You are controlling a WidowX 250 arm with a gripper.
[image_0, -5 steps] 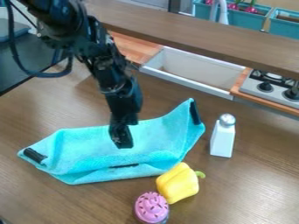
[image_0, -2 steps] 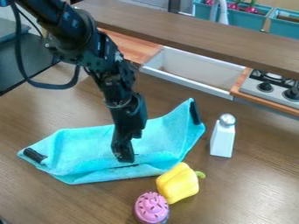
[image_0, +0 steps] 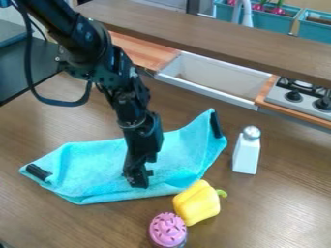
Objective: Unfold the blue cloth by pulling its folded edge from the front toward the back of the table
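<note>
The black gripper [image_0: 138, 183] hangs down over the lower middle of a turquoise cloth [image_0: 90, 164], its tip at the cloth's surface. The cloth lies spread on the table, with a black patch at its left corner and another at its raised upper right corner. Just off the cloth's lower right edge lies a yellow pepper [image_0: 196, 203] with a green stem. Below the pepper is a cupcake [image_0: 168, 229] with pink frosting. To the right of the cloth stands a white shaker [image_0: 246, 151] with a silver top.
Behind the wooden table [image_0: 284, 193] are a white sink [image_0: 213, 80] and a stove [image_0: 300, 97] with knobs. A raised brown shelf [image_0: 213, 36] crosses in front of teal planters [image_0: 263, 19]. A dark surface [image_0: 32, 65] lies at the upper left.
My gripper has come down and slightly toward the cloth's near edge. The dark patch seen earlier near that edge is now behind the gripper tip. The cloth's outline and the other objects have not moved.
</note>
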